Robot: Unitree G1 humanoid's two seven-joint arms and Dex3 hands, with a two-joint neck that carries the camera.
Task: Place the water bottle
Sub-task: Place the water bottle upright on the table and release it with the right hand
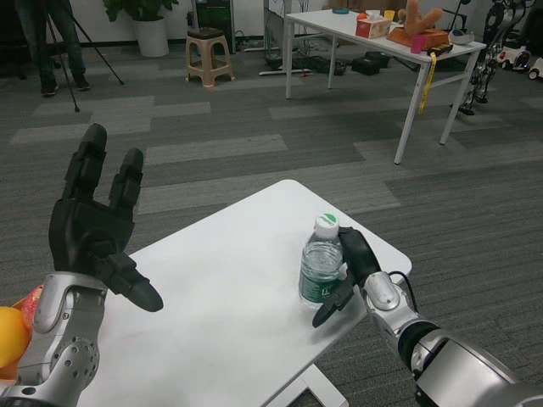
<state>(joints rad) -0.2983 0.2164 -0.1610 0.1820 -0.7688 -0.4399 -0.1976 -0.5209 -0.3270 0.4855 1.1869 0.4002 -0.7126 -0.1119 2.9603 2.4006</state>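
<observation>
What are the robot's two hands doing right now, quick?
Left hand: open, fingers apart, raised, holding nothing.
Right hand: open beside the upright water bottle on the white table.

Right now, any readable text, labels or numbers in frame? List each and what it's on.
None can be read.
Water bottle, beside the open right hand on the white table: green label, print too blurred to read.
Bottle cap: green mark, not legible.
Box on the far table: red and white, print too small to read.
Left hand: no markings visible.
</observation>
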